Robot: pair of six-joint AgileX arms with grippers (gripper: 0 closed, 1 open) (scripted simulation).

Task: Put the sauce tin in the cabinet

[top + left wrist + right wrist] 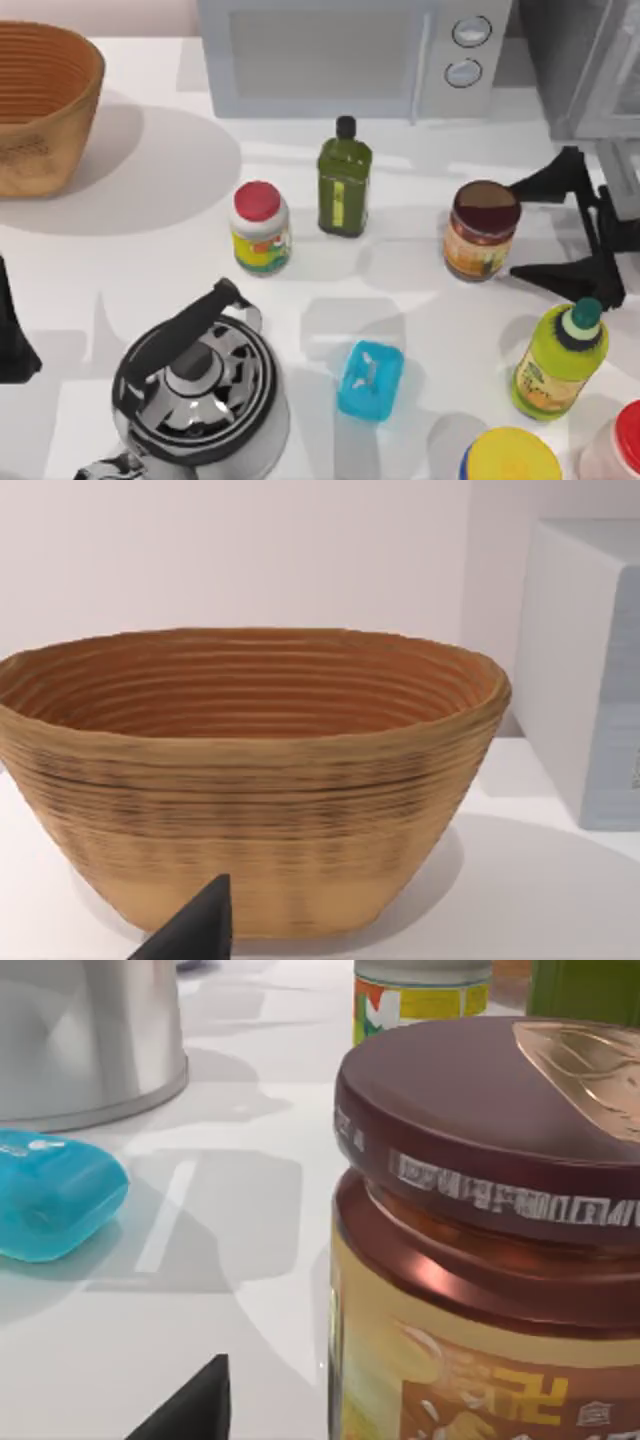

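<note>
White tabletop [150, 250] runs under everything, with a light grey microwave [350, 55] at the back and the speckled grey cabinet [590, 60] at the back right corner. At the far left stands a woven basket [40, 105]; the left wrist view looks into it and its ribbed bowl holds nothing. The left gripper [12, 335] sits at the left edge, and I cannot tell how its fingers stand.

The sauce tin [481, 231] stands upright on the table right of centre, its maroon lid on, in front of the cabinet and apart from it. The right gripper [545, 228] is just beside it on the right, fingers spread wide, gripping nothing; the tin sits at their tips.

Nearby stand a dark green bottle [344, 178], a red-capped jar [260, 227], a steel kettle [200, 395], a blue soap-like block [370, 380] and a lime bottle [560, 360], all capped.
</note>
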